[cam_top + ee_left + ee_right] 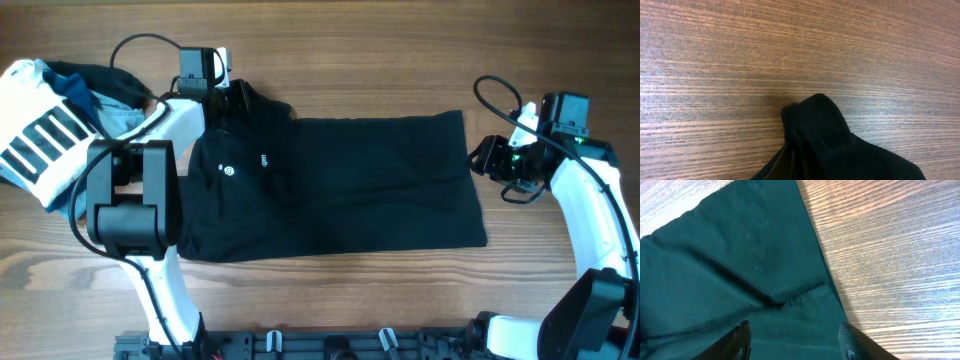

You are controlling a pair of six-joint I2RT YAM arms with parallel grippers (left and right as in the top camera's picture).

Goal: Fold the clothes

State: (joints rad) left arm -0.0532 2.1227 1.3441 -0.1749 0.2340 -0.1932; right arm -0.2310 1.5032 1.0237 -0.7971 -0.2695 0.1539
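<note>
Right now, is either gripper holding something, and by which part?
The left gripper is shut on the black shirt, pinching a ribbed edge at its far left corner. The right gripper holds nothing.

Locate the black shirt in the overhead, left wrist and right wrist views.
Overhead: black shirt spread across the middle of the frame.
Left wrist: black shirt bunched up at bottom centre.
Right wrist: black shirt fills left and centre, its edge running diagonally.
Shared landmark: the wood-grain table, bare beside the cloth in all three.
</note>
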